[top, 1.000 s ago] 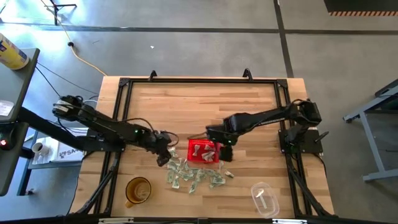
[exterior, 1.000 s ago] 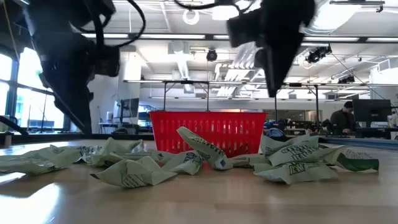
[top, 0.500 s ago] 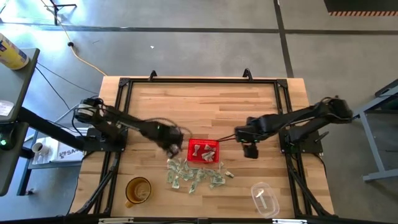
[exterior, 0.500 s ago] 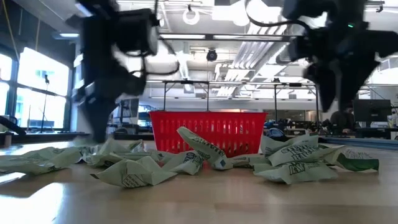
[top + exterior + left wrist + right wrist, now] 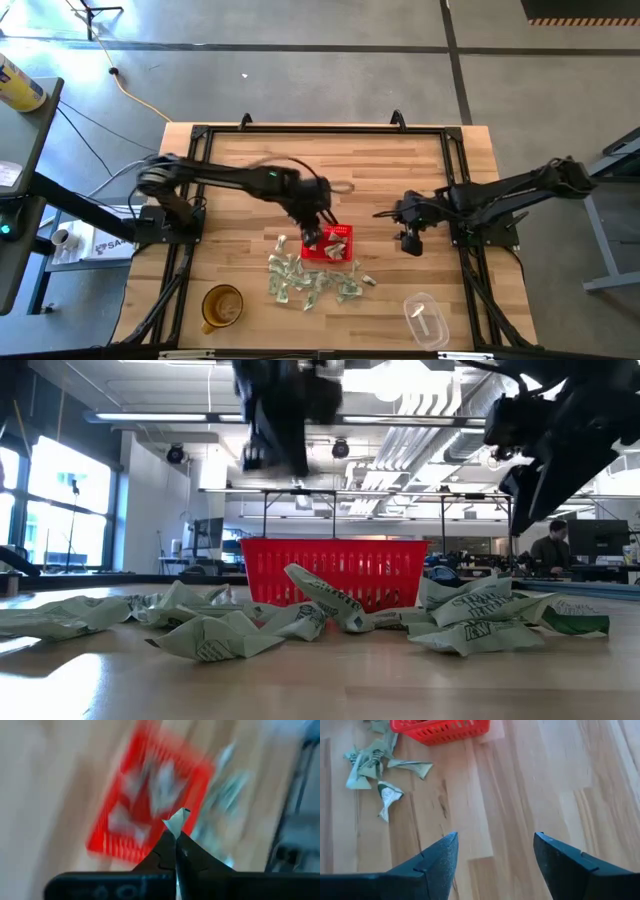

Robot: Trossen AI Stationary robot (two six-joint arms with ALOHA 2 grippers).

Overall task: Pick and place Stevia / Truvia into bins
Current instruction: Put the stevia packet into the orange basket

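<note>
The red basket (image 5: 337,232) stands mid-table with a few Stevia packets inside; it also shows in the left wrist view (image 5: 131,827). A loose pile of pale green and white Stevia packets (image 5: 308,281) lies on the wood just in front of it, toward the near edge. My left gripper (image 5: 312,236) hangs above the basket's left end, shut on one small packet (image 5: 178,819). My right gripper (image 5: 410,241) hovers open to the right of the basket with nothing between its fingers (image 5: 440,857). My left gripper pinches one packet between its two fingertips. Only a small pale corner (image 5: 180,816) sticks out past the tips. The fingers slant down from the table's left. The packet is lifted clear, above the basket.
An amber cup (image 5: 222,305) stands near the front left and a clear cup (image 5: 425,318) lies near the front right. A black frame (image 5: 320,130) rims the table. Bare wood lies beyond the basket, toward the far edge.
My left gripper has risen from the left end of the packet pile and swung toward the table's right, ending above the basket with a packet in its tips. My right gripper has drawn back from the basket toward the table's right edge.
</note>
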